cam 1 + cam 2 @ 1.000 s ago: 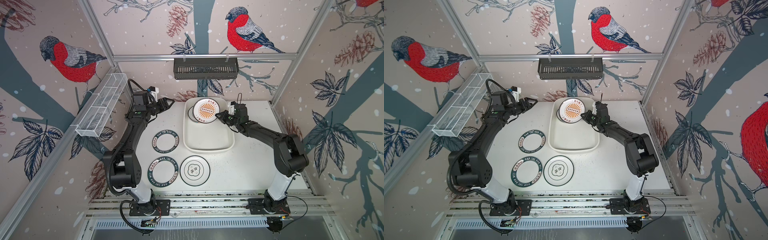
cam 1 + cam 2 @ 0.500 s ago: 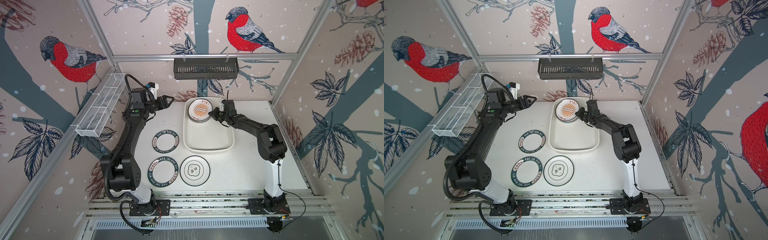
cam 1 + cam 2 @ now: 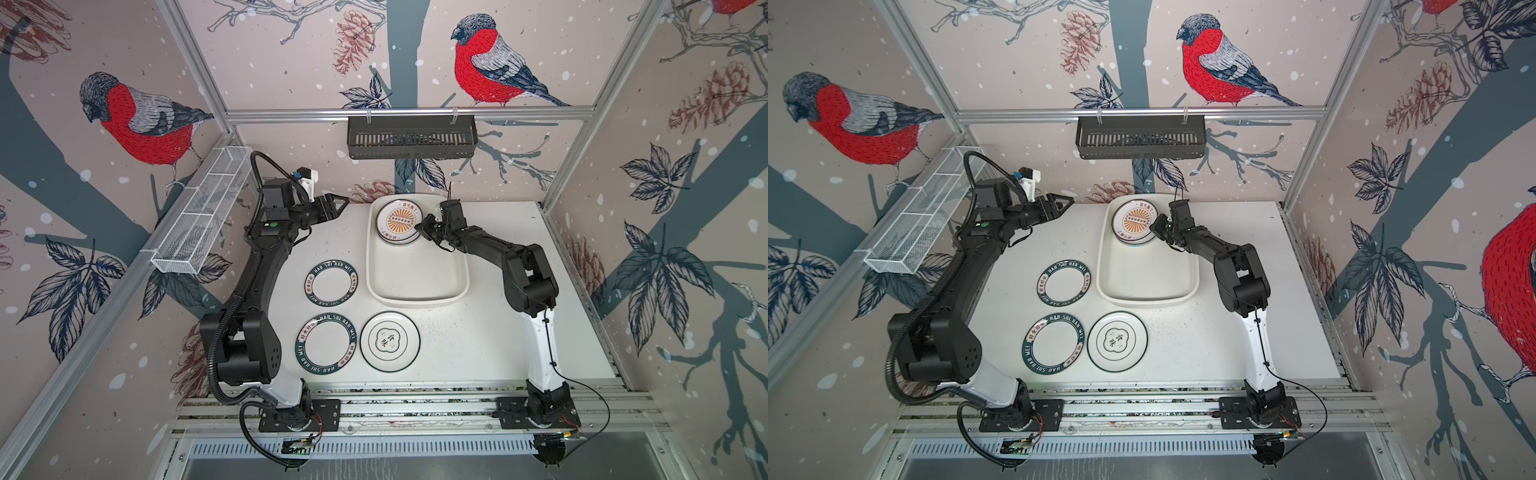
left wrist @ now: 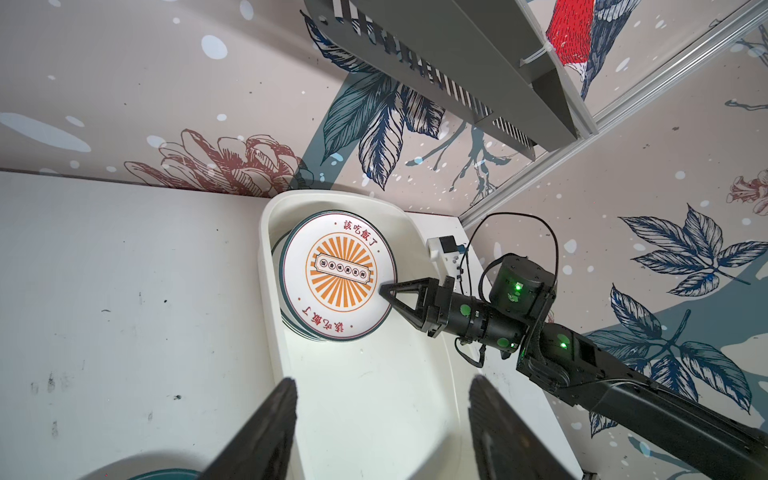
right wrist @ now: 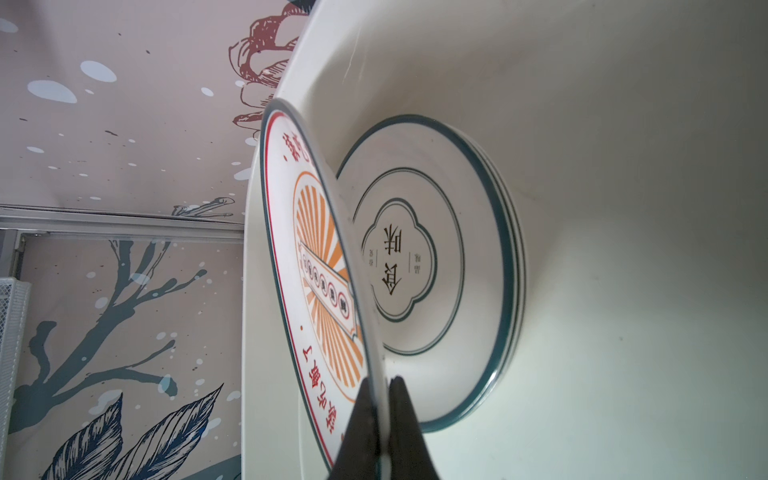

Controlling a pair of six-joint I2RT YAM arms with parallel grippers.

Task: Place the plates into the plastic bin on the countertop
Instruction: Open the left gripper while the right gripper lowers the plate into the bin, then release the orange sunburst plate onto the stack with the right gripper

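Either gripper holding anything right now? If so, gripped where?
Right gripper pinches the sunburst plate by its rim, at the edge nearest that arm. Left gripper is open and holds nothing.

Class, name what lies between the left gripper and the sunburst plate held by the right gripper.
In a top view, a bare strip of countertop, then the rim of the bin, lie between the left gripper and the plate.

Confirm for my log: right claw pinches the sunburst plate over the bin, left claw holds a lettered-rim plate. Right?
No: the left wrist view shows the left claw open and empty. The right claw does pinch the sunburst plate over the bin.
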